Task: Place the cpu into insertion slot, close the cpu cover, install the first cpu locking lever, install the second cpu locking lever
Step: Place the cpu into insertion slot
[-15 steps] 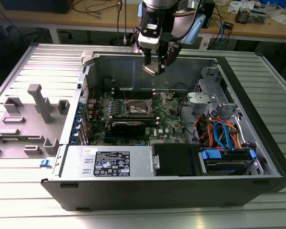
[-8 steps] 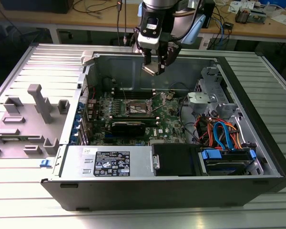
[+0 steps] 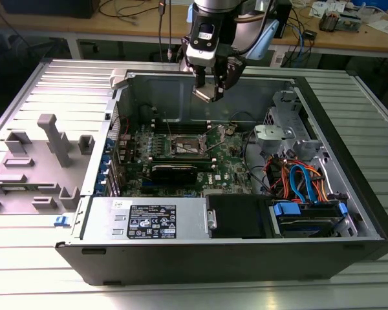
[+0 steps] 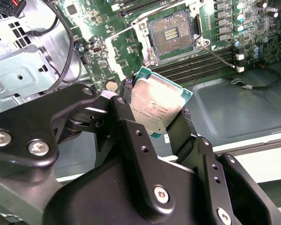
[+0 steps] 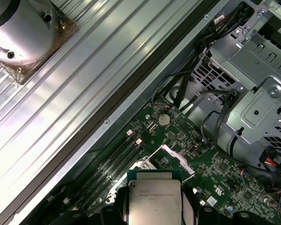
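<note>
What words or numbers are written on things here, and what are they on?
No text is readable.
cpu, held in the end effector: printed lines on its metal top, too small to read.
White label on the silver box: print too small.
Green circuit board: tiny white marks, unreadable.

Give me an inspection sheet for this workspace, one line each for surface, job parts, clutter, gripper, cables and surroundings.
Surface: ribbed metal table carrying an open computer case.
Job's things: cpu held in the air above the motherboard; insertion slot uncovered and empty.
Clutter: grey plastic fixtures on the table, to the exterior view's left of the case.
Gripper: gripper shut on the cpu's edges.
Cables: orange and blue cables bundled inside the case, towards the exterior view's right.
Surroundings: wooden bench behind the table, with wires and small items on it.
</note>
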